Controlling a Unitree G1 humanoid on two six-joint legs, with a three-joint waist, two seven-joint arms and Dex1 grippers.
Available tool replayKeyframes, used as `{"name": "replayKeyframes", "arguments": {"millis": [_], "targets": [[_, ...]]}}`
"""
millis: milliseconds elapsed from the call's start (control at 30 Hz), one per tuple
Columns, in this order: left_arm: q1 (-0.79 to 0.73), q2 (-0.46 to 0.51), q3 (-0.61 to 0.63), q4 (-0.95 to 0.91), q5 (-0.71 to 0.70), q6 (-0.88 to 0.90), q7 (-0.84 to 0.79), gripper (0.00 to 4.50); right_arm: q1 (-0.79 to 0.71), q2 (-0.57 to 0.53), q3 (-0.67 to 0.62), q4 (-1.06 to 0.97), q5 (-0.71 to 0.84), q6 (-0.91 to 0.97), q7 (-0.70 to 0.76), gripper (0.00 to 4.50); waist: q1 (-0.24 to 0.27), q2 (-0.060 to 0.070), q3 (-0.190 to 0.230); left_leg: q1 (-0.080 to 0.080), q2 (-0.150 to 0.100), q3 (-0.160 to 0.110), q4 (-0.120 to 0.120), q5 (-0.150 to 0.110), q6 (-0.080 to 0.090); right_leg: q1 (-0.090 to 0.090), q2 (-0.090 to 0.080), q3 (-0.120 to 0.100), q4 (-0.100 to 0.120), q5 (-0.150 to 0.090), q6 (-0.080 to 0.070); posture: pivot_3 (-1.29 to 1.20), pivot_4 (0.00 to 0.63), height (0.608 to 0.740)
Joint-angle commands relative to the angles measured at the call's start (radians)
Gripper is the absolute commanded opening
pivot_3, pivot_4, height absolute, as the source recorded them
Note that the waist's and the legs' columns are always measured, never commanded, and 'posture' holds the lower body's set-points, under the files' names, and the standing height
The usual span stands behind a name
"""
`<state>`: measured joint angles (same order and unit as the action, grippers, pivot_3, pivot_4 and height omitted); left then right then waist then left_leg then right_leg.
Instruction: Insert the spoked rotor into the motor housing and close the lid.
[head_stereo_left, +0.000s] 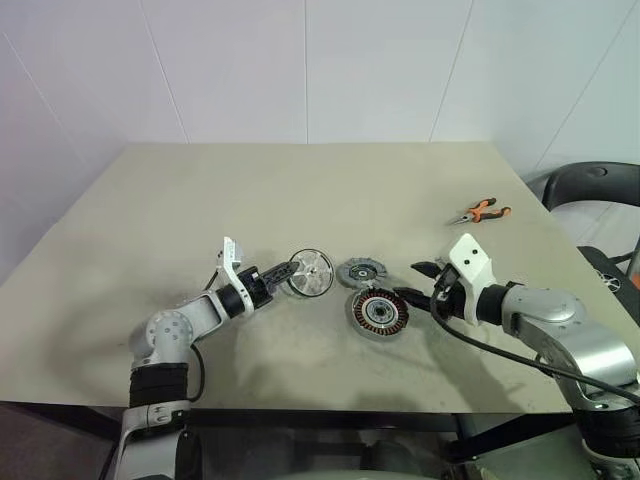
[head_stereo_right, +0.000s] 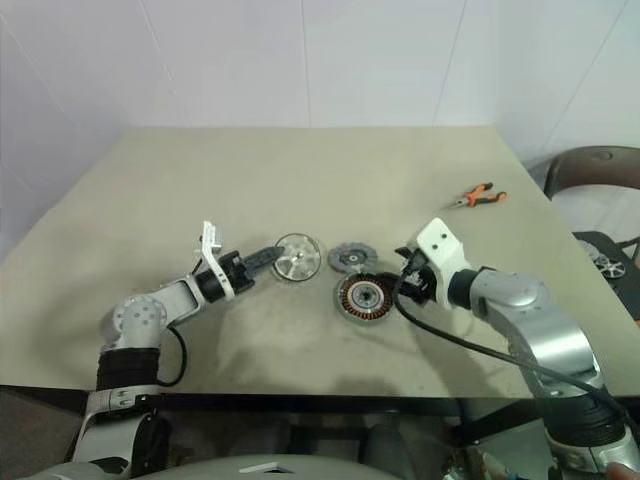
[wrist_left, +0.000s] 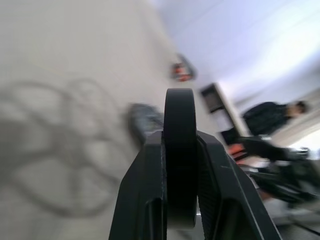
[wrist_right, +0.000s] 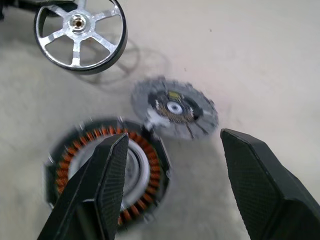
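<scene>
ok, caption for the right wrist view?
Open right pincer above the motor housing; lid beside it, spoked rotor held aloft beyond.

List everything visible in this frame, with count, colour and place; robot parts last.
Table: one, beige, spanning the scene.
Spoked rotor: one, black rim with silver spokes, lifted off the table, left of the lid.
Lid: one, grey with dark slots, flat on the table just behind the housing.
Motor housing: one, dark rim with copper windings, flat on the table near centre.
Pliers: one, orange and black handles, far right of the table.
Chair: one, black, beyond the table's right edge.
Left gripper: black fingers shut on the rotor's rim.
Right gripper: black fingers open, beside the housing.
</scene>
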<state>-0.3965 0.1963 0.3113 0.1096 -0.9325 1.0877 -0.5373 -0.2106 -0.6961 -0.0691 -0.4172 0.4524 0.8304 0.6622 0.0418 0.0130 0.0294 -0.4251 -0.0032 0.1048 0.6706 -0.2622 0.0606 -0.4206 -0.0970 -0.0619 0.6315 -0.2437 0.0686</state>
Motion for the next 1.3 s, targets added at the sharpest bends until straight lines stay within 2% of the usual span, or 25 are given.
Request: {"name": "replayKeyframes", "arguments": {"millis": [33, 100, 200, 367, 800, 1300], "targets": [[-0.060, 0.003, 0.034, -0.046, -0.159, 0.113, -0.031, 0.47, -0.051, 0.024, -0.119, 0.006, 0.103, 0.080, -0.020, 3.08, -0.001, 0.000, 0.000, 0.000, 0.000, 0.000, 0.000, 0.000, 0.000, 0.000, 0.000, 0.000, 0.000, 0.000, 0.000, 0.00, 0.000, 0.740], [-0.081, -0.008, 0.026, -0.021, -0.208, 0.183, -0.024, 0.47, -0.062, 0.021, -0.138, 0.023, 0.119, 0.101, -0.024, 3.08, -0.001, 0.000, 0.000, 0.000, 0.000, 0.000, 0.001, 0.000, 0.001, 0.000, 0.000, 0.000, 0.000, 0.000, 0.000, 0.00, 0.000, 0.740], [-0.091, -0.027, -0.012, 0.039, -0.202, 0.241, -0.014, 0.47, -0.072, 0.039, -0.163, 0.035, 0.156, 0.138, -0.047, 3.08, -0.002, 0.000, 0.000, 0.000, 0.000, 0.000, 0.002, -0.001, 0.002, 0.001, 0.000, 0.000, 0.000, 0.000, 0.000, 0.00, 0.000, 0.740], [-0.142, -0.077, -0.038, 0.170, -0.144, 0.215, 0.002, 0.47, -0.035, 0.045, -0.155, 0.002, 0.150, 0.136, -0.074, 3.08, -0.001, 0.000, 0.000, 0.000, 0.000, 0.000, 0.004, -0.001, 0.002, 0.001, 0.001, 0.000, 0.001, 0.000, 0.000, 0.00, 0.000, 0.740], [-0.152, -0.141, -0.137, 0.270, -0.037, 0.208, -0.041, 0.47, 0.008, 0.055, -0.189, -0.060, 0.187, 0.162, -0.147, 3.08, -0.002, 0.001, 0.000, -0.002, 0.000, 0.000, 0.008, -0.006, 0.003, 0.001, -0.001, 0.000, 0.001, 0.000, 0.000, 0.00, 0.000, 0.740], [-0.174, -0.184, -0.184, 0.465, 0.124, 0.061, -0.145, 0.47, 0.035, 0.042, -0.180, -0.078, 0.188, 0.150, -0.170, 3.08, -0.001, 0.002, -0.001, -0.002, 0.000, -0.001, 0.008, -0.006, 0.003, -0.001, -0.002, 0.000, 0.001, 0.000, 0.000, 0.00, 0.000, 0.740]]}}
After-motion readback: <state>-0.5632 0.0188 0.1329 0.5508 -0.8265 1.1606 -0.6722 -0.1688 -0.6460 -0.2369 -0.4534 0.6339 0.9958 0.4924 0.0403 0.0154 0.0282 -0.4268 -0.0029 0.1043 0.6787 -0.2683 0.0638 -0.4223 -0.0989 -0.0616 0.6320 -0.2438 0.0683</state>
